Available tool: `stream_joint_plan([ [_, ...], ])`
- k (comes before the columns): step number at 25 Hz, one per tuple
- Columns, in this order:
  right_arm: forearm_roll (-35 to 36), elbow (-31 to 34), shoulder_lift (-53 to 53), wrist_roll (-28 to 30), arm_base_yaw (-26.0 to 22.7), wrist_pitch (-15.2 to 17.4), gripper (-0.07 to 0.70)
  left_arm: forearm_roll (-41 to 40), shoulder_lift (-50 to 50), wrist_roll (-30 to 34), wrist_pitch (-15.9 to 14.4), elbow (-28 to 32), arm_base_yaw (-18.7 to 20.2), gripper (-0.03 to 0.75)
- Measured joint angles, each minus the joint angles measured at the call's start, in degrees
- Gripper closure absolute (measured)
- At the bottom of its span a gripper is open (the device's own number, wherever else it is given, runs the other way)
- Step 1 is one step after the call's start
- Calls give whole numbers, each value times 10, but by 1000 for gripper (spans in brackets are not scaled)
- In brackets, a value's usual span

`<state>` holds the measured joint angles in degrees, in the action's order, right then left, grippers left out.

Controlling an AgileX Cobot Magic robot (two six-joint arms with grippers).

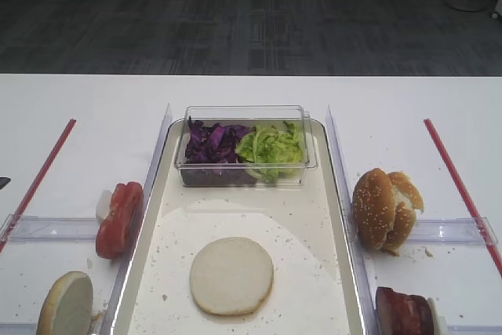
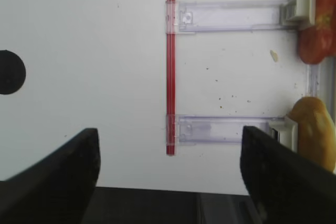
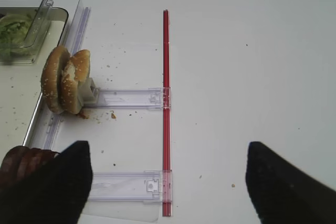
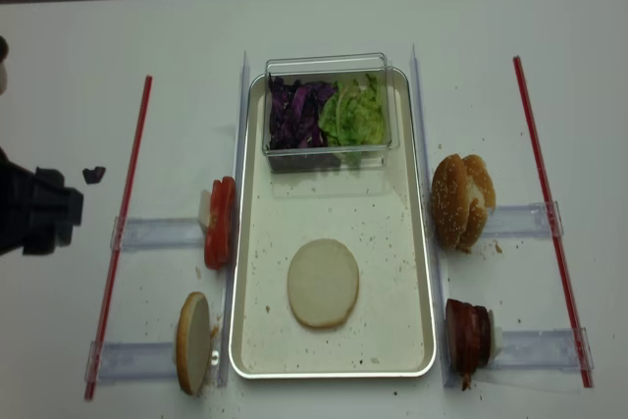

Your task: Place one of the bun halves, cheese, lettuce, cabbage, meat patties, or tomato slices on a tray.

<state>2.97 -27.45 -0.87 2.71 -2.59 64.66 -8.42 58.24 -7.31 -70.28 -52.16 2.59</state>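
A plain round bun half [image 4: 323, 282] lies cut face up on the tray [image 4: 412, 242] floor, also seen as the bun half [image 1: 231, 274] in the other high view. Cabbage [image 4: 299, 115] and lettuce [image 4: 355, 115] fill a clear box at the tray's far end. Tomato slices [image 4: 220, 221] and another plain bun half [image 4: 192, 340] stand left of the tray, meat patties [image 4: 468, 336] to its right. No cheese shows. My left gripper [image 2: 168, 182] is open and holds nothing, over the table's front left edge. My right gripper [image 3: 168, 182] is open.
Sesame-seeded buns [image 4: 461, 200] stand on edge right of the tray. Red strips [image 4: 126, 213] and clear plastic holders [image 4: 157, 233] flank both sides. A small black mark [image 4: 93, 175] lies far left near my left arm [image 4: 34, 213]. Crumbs speckle the table.
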Motion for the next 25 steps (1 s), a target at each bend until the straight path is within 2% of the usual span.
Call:
stream_joint_plan([
  [11,0,0,0,0,0,0,17,11,-210,0,-11,103,0,206],
  [14,0,0,0,0,0,0,17,8,-271,0,-14,151,0,206],
  [17,0,0,0,0,0,0,17,5,-296,0,-15,174,0,206],
  [25,0,0,0,0,0,0,17,2,-366,0,25,240,0,206],
])
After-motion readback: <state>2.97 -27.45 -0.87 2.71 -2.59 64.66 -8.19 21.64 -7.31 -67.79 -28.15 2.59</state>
